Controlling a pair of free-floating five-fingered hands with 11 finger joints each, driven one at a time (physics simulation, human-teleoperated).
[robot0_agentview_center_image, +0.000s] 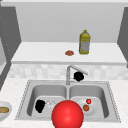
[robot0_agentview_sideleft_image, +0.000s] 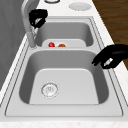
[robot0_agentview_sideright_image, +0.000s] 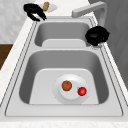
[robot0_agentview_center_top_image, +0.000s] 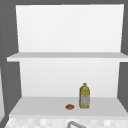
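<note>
My left hand (robot0_agentview_center_image: 40, 105) hangs over the front of the left basin (robot0_agentview_center_image: 35, 95), near the drain (robot0_agentview_center_image: 50, 103). In the left side view my left hand (robot0_agentview_sideleft_image: 112, 56) is above the basin's front rim, fingers loosely curved and holding nothing. My right hand (robot0_agentview_center_image: 78, 76) is curled into a fist just under the faucet spout (robot0_agentview_center_image: 77, 69), beside the pipe. Nothing shows inside it. The right hand (robot0_agentview_sideright_image: 97, 35) also shows in the right side view. A white plate (robot0_agentview_sideright_image: 72, 98) in the right basin carries a small red fruit (robot0_agentview_sideright_image: 82, 91) and an orange one (robot0_agentview_sideright_image: 66, 85).
A big red ball (robot0_agentview_center_image: 67, 115) shows in front of the sink in the front view. A bowl (robot0_agentview_center_image: 5, 115) with a brown bread-like piece sits on the counter at the left. On the shelf behind are a yellow bottle (robot0_agentview_center_image: 84, 42) and a small orange-brown item (robot0_agentview_center_image: 69, 53).
</note>
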